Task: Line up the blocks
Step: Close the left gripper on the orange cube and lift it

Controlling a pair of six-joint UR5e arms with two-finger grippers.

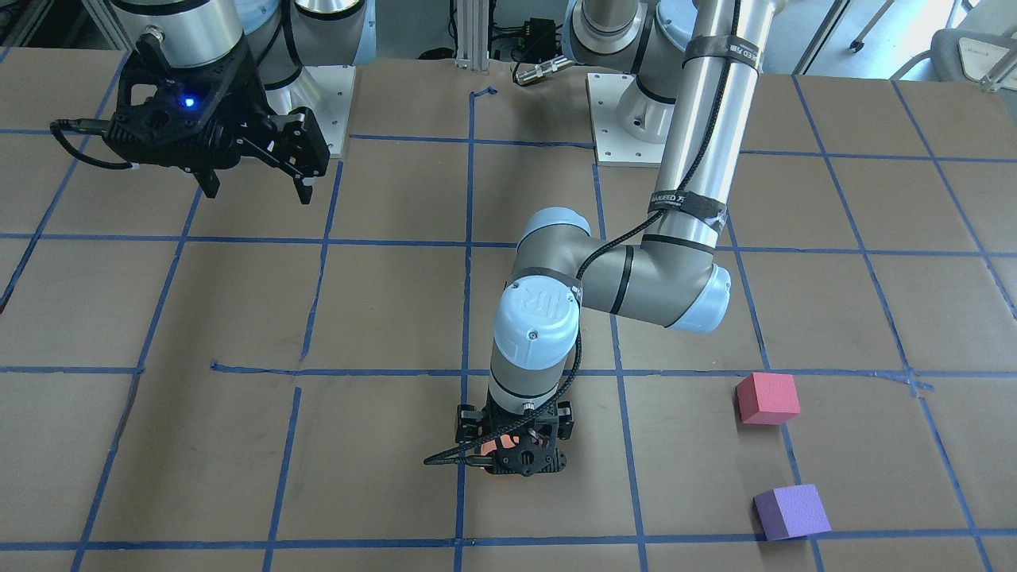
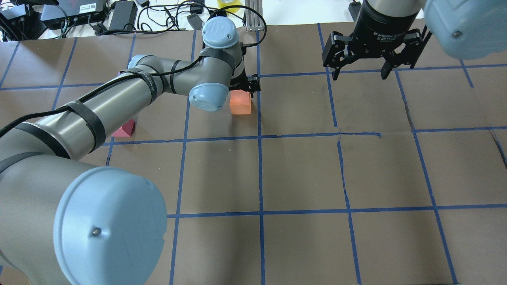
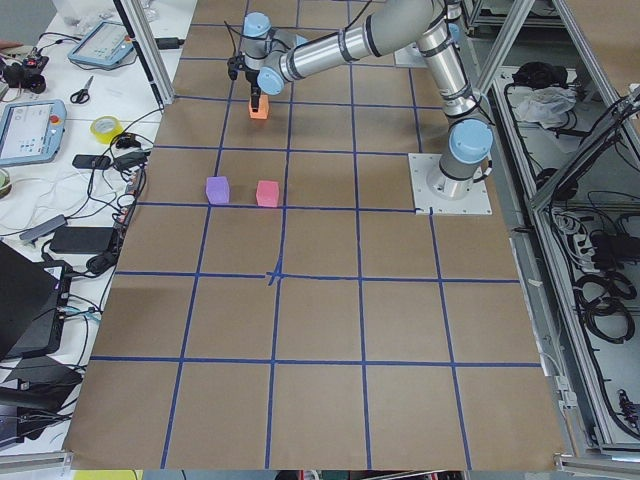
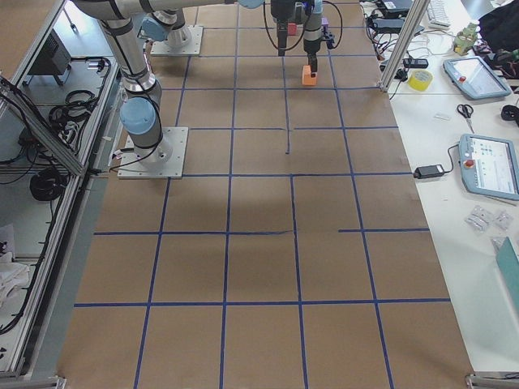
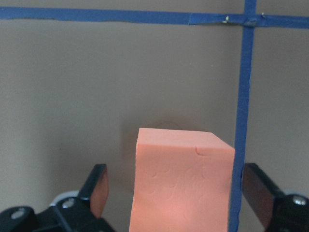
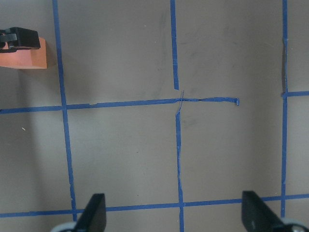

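Note:
The orange block (image 2: 240, 103) stands on the brown table paper beside a blue tape line. My left gripper (image 2: 244, 86) is lowered over it, open. In the left wrist view the block (image 5: 183, 183) sits between the fingers (image 5: 99, 191) with a gap on each side. The red-pink block (image 1: 767, 398) and the purple block (image 1: 790, 512) lie apart from it near the left arm's side. In the overhead view the arm hides the purple block and only a corner of the red-pink block (image 2: 123, 130) shows. My right gripper (image 2: 359, 73) hangs open and empty above the table.
Blue tape lines (image 2: 260, 136) divide the table into squares. The left arm's elbow (image 1: 683, 286) is raised high above the table. The arm base plates (image 1: 628, 119) sit at the robot's edge. Cables and power supplies (image 2: 119, 12) lie beyond the far edge.

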